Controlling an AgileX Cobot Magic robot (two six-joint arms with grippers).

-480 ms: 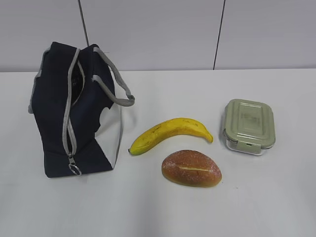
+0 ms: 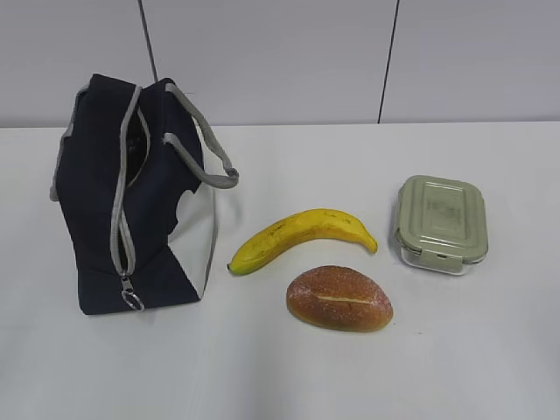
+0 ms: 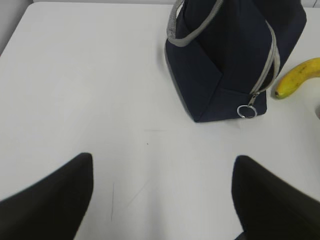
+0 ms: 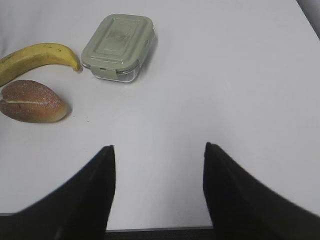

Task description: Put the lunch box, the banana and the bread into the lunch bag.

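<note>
We see the lunch bag upright on the worktop, zipper open. Banana beside it, bread just in front, lunch box apart, lid on. No jaws in frame.

Upright navy lunch bag unzipped, banana, bread, lidded lunch box alongside

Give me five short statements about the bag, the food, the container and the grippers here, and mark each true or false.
1. The navy-blue fabric lunch bag stands upright. True.
2. The curved yellow banana lies inside the bag. False: it lies on the white table.
3. The sage-green lid is on the clear lunch box. True.
4. The golden-brown bread roll sits on the lunch box. False: it rests apart, on the table.
5. The right gripper holds the bread. False: both it and the left gripper are open, empty.
</note>
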